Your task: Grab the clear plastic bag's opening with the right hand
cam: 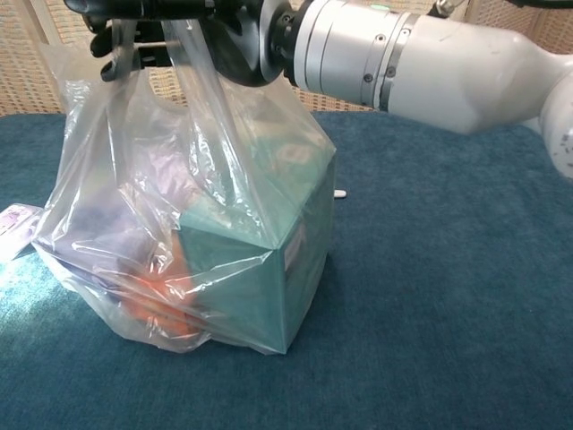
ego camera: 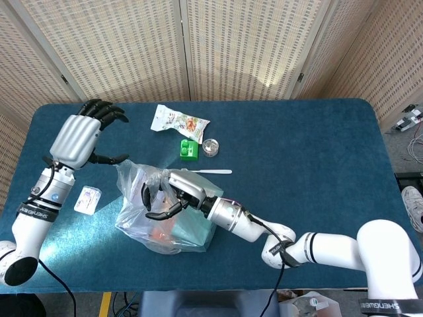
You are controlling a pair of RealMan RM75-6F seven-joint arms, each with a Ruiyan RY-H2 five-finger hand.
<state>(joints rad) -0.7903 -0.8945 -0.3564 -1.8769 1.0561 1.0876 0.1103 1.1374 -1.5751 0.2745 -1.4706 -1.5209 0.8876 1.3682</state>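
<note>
A clear plastic bag [ego camera: 142, 214] [cam: 170, 224] stands on the blue table [ego camera: 304, 152] and holds a teal box [cam: 269, 269] and an orange item [cam: 166, 296]. My right hand [ego camera: 168, 195] [cam: 192, 27] grips the bunched top of the bag at its opening and holds it up. My left hand [ego camera: 82, 135] hovers up and to the left of the bag, fingers spread, with nothing in it. In the chest view only the right hand and forearm show, at the top edge.
Behind the bag lie a snack packet [ego camera: 180, 121], a green block [ego camera: 190, 150], a small clear cup [ego camera: 211, 146] and a white spoon [ego camera: 208, 172]. A small white packet [ego camera: 87, 198] lies left of the bag. Folding screens stand behind the table.
</note>
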